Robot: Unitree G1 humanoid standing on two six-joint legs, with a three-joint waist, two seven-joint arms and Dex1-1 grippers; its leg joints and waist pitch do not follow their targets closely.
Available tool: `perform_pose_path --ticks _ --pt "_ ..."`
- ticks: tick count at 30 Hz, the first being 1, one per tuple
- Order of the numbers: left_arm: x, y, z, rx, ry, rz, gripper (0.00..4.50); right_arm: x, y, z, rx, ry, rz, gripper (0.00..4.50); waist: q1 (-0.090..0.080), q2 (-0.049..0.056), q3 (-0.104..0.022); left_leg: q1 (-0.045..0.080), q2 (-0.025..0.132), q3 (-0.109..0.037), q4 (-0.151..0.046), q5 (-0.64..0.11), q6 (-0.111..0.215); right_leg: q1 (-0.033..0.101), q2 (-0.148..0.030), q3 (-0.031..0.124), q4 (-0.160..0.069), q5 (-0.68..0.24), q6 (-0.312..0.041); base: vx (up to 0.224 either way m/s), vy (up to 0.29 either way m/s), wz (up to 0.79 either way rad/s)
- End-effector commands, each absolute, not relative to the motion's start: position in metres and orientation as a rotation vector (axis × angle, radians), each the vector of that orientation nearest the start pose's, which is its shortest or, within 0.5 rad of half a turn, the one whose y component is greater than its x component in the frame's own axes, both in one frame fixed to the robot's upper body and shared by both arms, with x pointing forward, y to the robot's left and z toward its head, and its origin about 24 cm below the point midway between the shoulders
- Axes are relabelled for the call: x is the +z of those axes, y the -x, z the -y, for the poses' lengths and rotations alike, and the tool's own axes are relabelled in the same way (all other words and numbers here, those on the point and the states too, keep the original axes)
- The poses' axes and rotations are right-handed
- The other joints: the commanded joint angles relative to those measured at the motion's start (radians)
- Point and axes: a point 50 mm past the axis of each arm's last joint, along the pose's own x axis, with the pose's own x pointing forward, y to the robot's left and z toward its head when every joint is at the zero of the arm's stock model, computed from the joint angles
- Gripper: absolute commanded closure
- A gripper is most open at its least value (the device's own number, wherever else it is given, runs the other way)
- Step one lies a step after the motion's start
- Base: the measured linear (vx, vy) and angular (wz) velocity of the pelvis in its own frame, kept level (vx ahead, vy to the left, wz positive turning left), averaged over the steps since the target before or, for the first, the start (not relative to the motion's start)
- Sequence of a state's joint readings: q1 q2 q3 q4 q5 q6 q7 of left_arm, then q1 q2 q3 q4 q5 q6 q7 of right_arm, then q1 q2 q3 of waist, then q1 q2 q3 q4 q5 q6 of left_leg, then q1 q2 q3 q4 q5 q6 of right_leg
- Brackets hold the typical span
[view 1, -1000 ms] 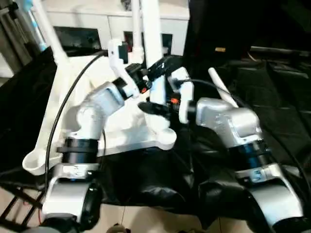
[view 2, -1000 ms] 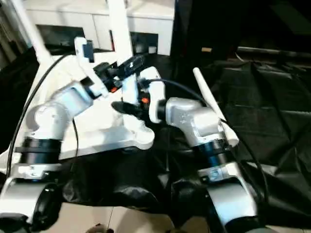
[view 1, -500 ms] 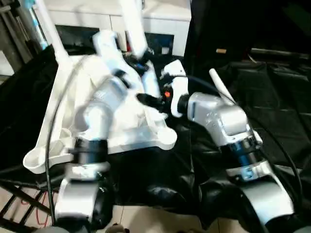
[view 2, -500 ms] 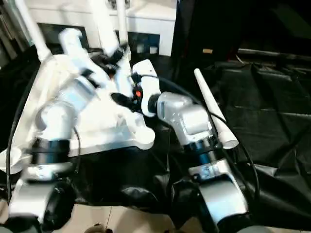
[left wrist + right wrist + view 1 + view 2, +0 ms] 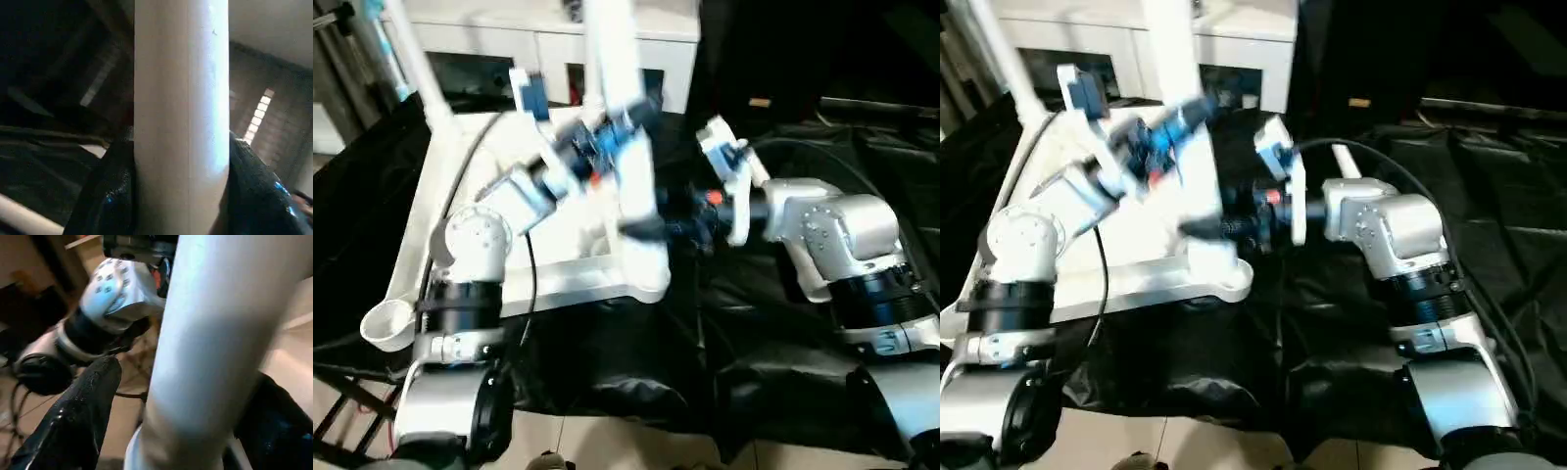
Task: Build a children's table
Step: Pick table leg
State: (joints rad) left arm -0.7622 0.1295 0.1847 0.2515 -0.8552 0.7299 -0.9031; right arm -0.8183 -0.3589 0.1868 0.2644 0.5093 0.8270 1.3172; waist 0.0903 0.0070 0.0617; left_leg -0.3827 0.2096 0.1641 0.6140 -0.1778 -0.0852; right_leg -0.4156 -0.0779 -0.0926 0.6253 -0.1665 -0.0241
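Left eye view: leg (image 5: 625, 127) upright.

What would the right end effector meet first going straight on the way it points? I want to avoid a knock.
Probably the upright white leg, which stands between the right end effector's open fingers. Beyond it is the left arm's wrist, though depth is unclear.

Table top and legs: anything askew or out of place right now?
Mostly in order. The table top lies underside up, its near-left corner socket past the black-draped work table's edge. The leg in the near-right socket leans slightly; the left gripper grips it. Another leg lies loose on the drape.
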Motion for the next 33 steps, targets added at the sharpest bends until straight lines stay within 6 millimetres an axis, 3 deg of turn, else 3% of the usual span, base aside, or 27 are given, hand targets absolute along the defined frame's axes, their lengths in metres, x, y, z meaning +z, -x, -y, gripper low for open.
perform_pose_path --ticks 1,2,3,4,5,7,9,10,15,16,17,18,19,20,21,22,23,25,26,28,30,31,33 --pt "0.206 -0.328 -0.095 -1.373 0.718 0.150 2.63 0.163 -0.316 0.091 1.646 -0.187 -0.416 0.97 0.008 -0.004 -0.079 0.014 0.014 0.006 -0.061 -0.166 0.030 0.072 -0.058 0.047 -0.079 -0.243 -0.209 0.000 0.000 0.00" --pt "0.206 -0.328 -0.095 -1.373 0.716 0.151 2.63 0.163 -0.316 0.091 1.647 -0.187 -0.418 0.97 0.008 -0.004 -0.079 0.014 0.014 0.006 -0.061 -0.166 0.030 0.072 -0.058 0.047 -0.079 -0.243 -0.209 0.000 0.000 0.00" --pt "0.205 -0.328 -0.095 -1.371 0.708 0.153 2.63 0.162 -0.316 0.091 1.646 -0.188 -0.424 0.97 0.007 -0.007 -0.077 0.015 0.014 0.005 -0.062 -0.177 0.022 0.070 -0.058 0.046 -0.085 -0.299 -0.179 0.000 0.000 0.00" --pt "0.206 -0.326 -0.094 -1.394 0.706 0.161 2.63 0.160 -0.318 0.091 1.633 -0.190 -0.434 1.14 0.007 -0.003 -0.077 0.016 0.014 0.004 -0.063 -0.179 0.017 0.067 -0.058 0.046 -0.088 -0.315 -0.167 0.000 0.000 0.00" --pt "0.206 -0.325 -0.094 -1.402 0.715 0.164 2.63 0.160 -0.320 0.089 1.622 -0.205 -0.437 1.14 0.004 -0.014 -0.076 0.013 0.014 0.005 -0.064 -0.180 0.015 0.069 -0.056 0.045 -0.090 -0.327 -0.158 0.000 0.000 0.00" --pt "0.206 -0.325 -0.095 -1.411 0.721 0.167 2.63 0.160 -0.322 0.088 1.617 -0.228 -0.444 1.30 0.006 -0.009 -0.077 0.014 0.014 0.004 -0.064 -0.175 0.013 0.067 -0.057 0.044 -0.087 -0.328 -0.160 0.000 0.000 0.00" --pt "0.206 -0.324 -0.095 -1.428 0.711 0.166 2.63 0.157 -0.323 0.084 1.611 -0.226 -0.448 1.51 0.006 -0.012 -0.078 0.012 0.015 0.002 -0.066 -0.169 0.012 0.067 -0.057 0.044 -0.084 -0.318 -0.157 0.000 0.000 0.00" --pt "0.205 -0.321 -0.094 -1.443 0.710 0.171 2.64 0.156 -0.323 0.084 1.602 -0.221 -0.441 1.60 0.008 0.002 -0.078 0.013 0.015 0.001 -0.066 -0.172 0.010 0.065 -0.058 0.044 -0.083 -0.316 -0.159 0.000 0.000 0.00" --pt "0.208 -0.316 -0.093 -1.469 0.770 0.207 2.64 0.156 -0.328 0.078 1.552 -0.277 -0.418 2.00 0.004 0.003 -0.083 0.011 0.016 0.002 -0.064 -0.155 0.010 0.069 -0.055 0.044 -0.077 -0.229 -0.187 0.000 0.000 0.00" --pt "0.206 -0.315 -0.092 -1.468 0.764 0.204 2.64 0.154 -0.327 0.076 1.546 -0.263 -0.413 2.12 0.006 0.013 -0.084 0.011 0.015 0.000 -0.064 -0.154 0.009 0.069 -0.054 0.043 -0.075 -0.223 -0.190 0.000 0.000 0.00" --pt "0.205 -0.315 -0.092 -1.458 0.763 0.201 2.64 0.154 -0.327 0.075 1.542 -0.253 -0.410 2.12 0.004 0.008 -0.084 0.011 0.017 0.001 -0.065 -0.151 0.010 0.069 -0.053 0.043 -0.075 -0.200 -0.194 0.000 0.000 0.00" --pt "0.205 -0.315 -0.092 -1.449 0.769 0.202 2.64 0.154 -0.327 0.074 1.539 -0.248 -0.407 2.22 0.001 0.016 -0.084 0.012 0.018 0.001 -0.066 -0.159 0.008 0.068 -0.051 0.043 -0.076 -0.180 -0.198 0.000 0.000 0.00" --pt "0.203 -0.319 -0.092 -1.417 0.765 0.193 2.64 0.155 -0.326 0.073 1.537 -0.253 -0.406 2.31 0.000 0.001 -0.086 0.013 0.018 0.002 -0.066 -0.156 0.010 0.070 -0.050 0.043 -0.073 -0.169 -0.201 0.000 0.000 0.00" --pt "0.202 -0.322 -0.092 -1.394 0.763 0.187 2.29 0.155 -0.326 0.073 1.537 -0.257 -0.406 2.36 0.005 0.010 -0.085 0.012 0.017 0.002 -0.065 -0.145 0.015 0.069 -0.051 0.044 -0.070 -0.157 -0.211 0.000 0.000 0.00" --pt "0.202 -0.322 -0.092 -1.394 0.763 0.187 1.94 0.155 -0.326 0.073 1.537 -0.257 -0.406 2.41 0.006 0.010 -0.085 0.013 0.017 0.002 -0.066 -0.152 0.014 0.070 -0.052 0.044 -0.071 -0.166 -0.209 0.000 0.000 0.00" --pt "0.199 -0.329 -0.093 -1.327 0.733 0.171 1.94 0.153 -0.328 0.073 1.516 -0.238 -0.401 2.41 0.003 -0.015 -0.085 0.011 0.017 0.004 -0.067 -0.148 0.019 0.072 -0.053 0.044 -0.074 -0.171 -0.202 0.000 0.000 0.00" --pt "0.197 -0.335 -0.094 -1.234 0.689 0.160 1.94 0.150 -0.330 0.073 1.475 -0.213 -0.393 2.46 0.007 0.011 -0.084 0.011 0.016 0.000 -0.066 -0.144 0.011 0.071 -0.056 0.045 -0.068 -0.177 -0.202 0.000 0.000 0.00" --pt "0.196 -0.343 -0.098 -1.117 0.632 0.164 1.87 0.149 -0.333 0.073 1.433 -0.199 -0.379 2.49 0.004 0.006 -0.083 0.016 0.019 -0.001 -0.069 -0.163 -0.004 0.068 -0.056 0.045 -0.078 -0.204 -0.183 0.000 0.000 0.00" --pt "0.196 -0.351 -0.104 -0.986 0.579 0.167 1.81 0.149 -0.337 0.072 1.393 -0.207 -0.363 2.52 0.002 0.001 -0.082 0.013 0.015 0.001 -0.069 -0.164 -0.007 0.072 -0.057 0.047 -0.079 -0.221 -0.168 0.000 0.000 0.00" --pt "0.195 -0.355 -0.108 -0.931 0.562 0.166 1.81 0.148 -0.339 0.071 1.371 -0.201 -0.353 2.52 0.001 -0.011 -0.084 0.012 0.015 0.000 -0.069 -0.154 -0.005 0.072 -0.059 0.046 -0.080 -0.230 -0.152 0.000 0.000 0.00" --pt "0.196 -0.363 -0.112 -0.815 0.521 0.151 1.81 0.147 -0.343 0.068 1.323 -0.138 -0.329 2.53 0.001 -0.001 -0.083 0.010 0.017 0.000 -0.069 -0.149 -0.010 0.068 -0.060 0.047 -0.079 -0.234 -0.148 0.000 0.000 0.00" --pt "0.198 -0.364 -0.112 -0.792 0.497 0.160 1.81 0.147 -0.344 0.067 1.318 -0.115 -0.318 2.53 0.002 -0.008 -0.085 0.010 0.015 -0.001 -0.068 -0.139 -0.010 0.071 -0.060 0.046 -0.076 -0.223 -0.144 0.000 0.000 0.00" --pt "0.200 -0.366 -0.110 -0.784 0.488 0.153 1.81 0.148 -0.345 0.065 1.316 -0.110 -0.311 2.53 0.003 -0.009 -0.084 0.009 0.015 0.001 -0.067 -0.127 -0.004 0.071 -0.060 0.047 -0.074 -0.209 -0.149 0.000 0.000 0.00"
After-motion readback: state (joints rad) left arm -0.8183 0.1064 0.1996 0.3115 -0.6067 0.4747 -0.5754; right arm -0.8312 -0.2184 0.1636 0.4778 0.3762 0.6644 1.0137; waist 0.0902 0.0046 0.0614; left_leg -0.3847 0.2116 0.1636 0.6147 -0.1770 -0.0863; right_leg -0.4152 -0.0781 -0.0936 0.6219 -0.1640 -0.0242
